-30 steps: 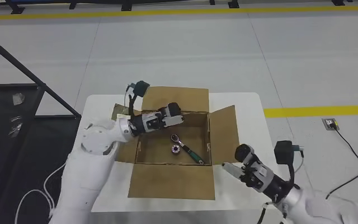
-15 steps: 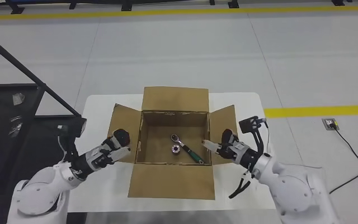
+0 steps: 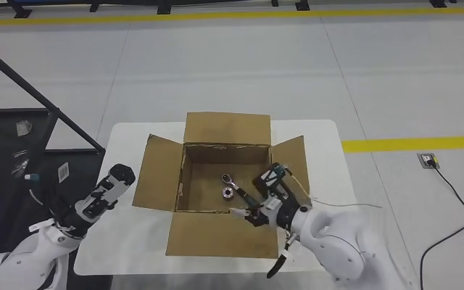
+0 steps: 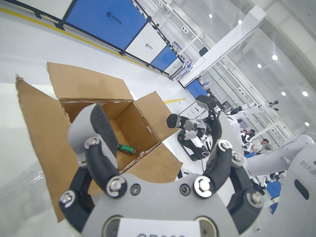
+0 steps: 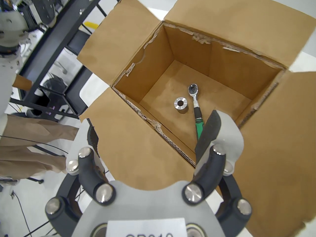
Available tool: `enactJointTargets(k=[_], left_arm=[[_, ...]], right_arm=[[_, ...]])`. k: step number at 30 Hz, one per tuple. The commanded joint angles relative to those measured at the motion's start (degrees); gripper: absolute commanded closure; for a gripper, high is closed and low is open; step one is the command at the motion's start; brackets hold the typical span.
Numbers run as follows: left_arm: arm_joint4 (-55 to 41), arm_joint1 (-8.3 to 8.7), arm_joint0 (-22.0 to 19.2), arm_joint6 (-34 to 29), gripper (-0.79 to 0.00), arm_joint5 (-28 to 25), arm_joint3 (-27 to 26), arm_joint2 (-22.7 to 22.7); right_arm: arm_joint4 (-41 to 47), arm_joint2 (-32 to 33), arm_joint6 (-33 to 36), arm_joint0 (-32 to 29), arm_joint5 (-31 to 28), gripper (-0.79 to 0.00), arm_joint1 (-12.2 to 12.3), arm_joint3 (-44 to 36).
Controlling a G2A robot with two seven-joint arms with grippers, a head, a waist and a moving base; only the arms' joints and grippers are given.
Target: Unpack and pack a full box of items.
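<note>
An open cardboard box [image 3: 225, 138] stands mid-table with all its flaps spread. On its floor lie a ratchet wrench [image 3: 243, 191] with a green handle and a small metal socket [image 3: 228, 193]; the right wrist view looks down on the wrench [image 5: 196, 104] and socket [image 5: 180, 104]. My right gripper [image 3: 254, 203] hangs open over the box's near right corner, its fingers straddling the front flap [image 5: 138, 149]. My left gripper [image 3: 119, 175] is open and holds nothing, out beyond the left flap, facing the box [image 4: 103, 107].
The white table [image 3: 326, 145] has bare room to the right of the box and along its front edge. A black rack [image 3: 29, 138] stands off the table's left side. A yellow floor line [image 3: 399, 143] runs on the right.
My left arm has pulled back from over the box to the table's left side. My right arm has swung in from the front right corner to the box's near right edge.
</note>
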Motion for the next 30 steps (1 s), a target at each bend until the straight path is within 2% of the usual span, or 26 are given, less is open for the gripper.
enactJointTargets(k=[1,5,9,12,15,28,30], left_arm=[[-0.4,0.12,1.3,0.7,-0.785,0.0,0.2,-0.8],[-1.6,0.22,3.9,2.4,-0.785,-0.5,0.5,-1.5],[-3.4,0.28,5.7,3.4,-0.785,-0.5,0.4,-1.0],[-3.4,0.30,5.7,3.3,-0.785,-0.6,0.4,-0.9],[-3.4,0.30,5.7,3.3,-0.785,-0.6,0.4,-0.9],[-3.4,0.30,5.7,3.3,-0.785,-0.6,0.4,-0.9],[-2.1,0.31,5.9,4.3,-0.785,0.2,-0.4,-0.5]], right_arm=[[-2.2,-6.5,0.2,5.5,2.1,-0.785,-1.2,4.2],[-3.8,-16.6,-1.1,15.8,6.6,-0.785,-4.7,14.8],[-3.8,-25.1,-2.2,25.1,11.2,-0.785,-9.2,27.2],[-4.1,-30.0,-3.0,30.2,14.8,-0.785,-12.8,36.5],[-1.8,-32.2,-3.3,33.2,16.9,-0.785,-15.8,43.8],[-2.3,-32.8,-3.3,33.1,16.4,-0.785,-16.1,44.4],[-5.1,-33.8,-2.1,33.0,19.0,-0.785,-16.6,45.3]])
